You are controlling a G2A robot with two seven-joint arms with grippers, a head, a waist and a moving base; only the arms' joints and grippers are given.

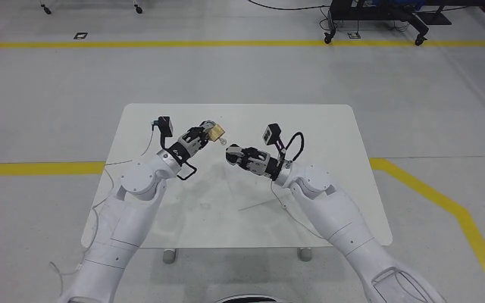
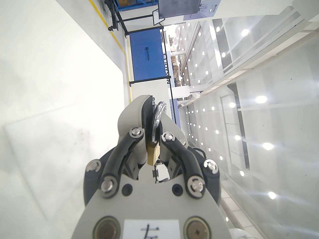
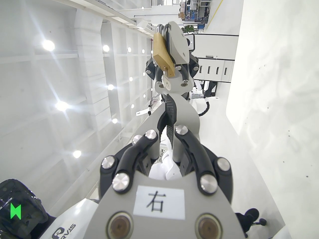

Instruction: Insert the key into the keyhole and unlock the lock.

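The left gripper (image 2: 156,111) is clenched on the brass padlock (image 3: 162,50) over the white rectangular table (image 1: 326,129), its fingers hiding most of the shackle. A small silver key (image 3: 166,83) sits in the keyhole, blade concealed. The right gripper (image 3: 170,101) is just beside the key, fingers pressed together on nothing visible; contact with the key is indeterminate.

The padlock (image 3: 163,54), pinched in the left claw (image 2: 155,112), has a dull-gold brushed brass body; its shackle (image 2: 160,106) between the fingertips is polished steel. The key (image 3: 166,82) stuck in its end, just ahead of the right claw (image 3: 170,99), is pale silvery metal. Both claws have smooth matt grey plastic shells (image 3: 189,115), ribbed black rubber pads (image 3: 172,118), glossy black links (image 3: 197,150) and bright metal pins (image 3: 209,184). Beneath them the worktop (image 1: 318,204) is matt white, faintly specked.
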